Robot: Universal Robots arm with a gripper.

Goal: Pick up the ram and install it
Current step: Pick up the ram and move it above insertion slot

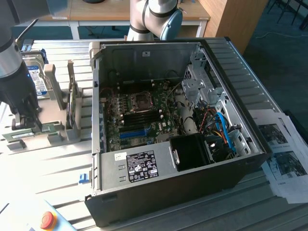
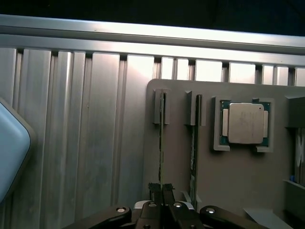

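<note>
Close under the wrist: see black gripper (image 2: 160, 191) pinching edge of narrow green ram stick (image 2: 161, 143), standing on edge in slot of grey fixture plate (image 2: 228, 174). Just beside, note second thin stick (image 2: 195, 138); beyond, square silver processor chip (image 2: 244, 123) in recess. Farther across ribbed aluminium worktop (image 2: 81, 133), find open black computer case (image 1: 168, 198), green motherboard (image 1: 115, 109) inside.

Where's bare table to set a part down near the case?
Bare table lies between the grey holder, the computer case and the red button. Crowded: the holder, where the gripper grips the ram, and the papers beside the case.
</note>
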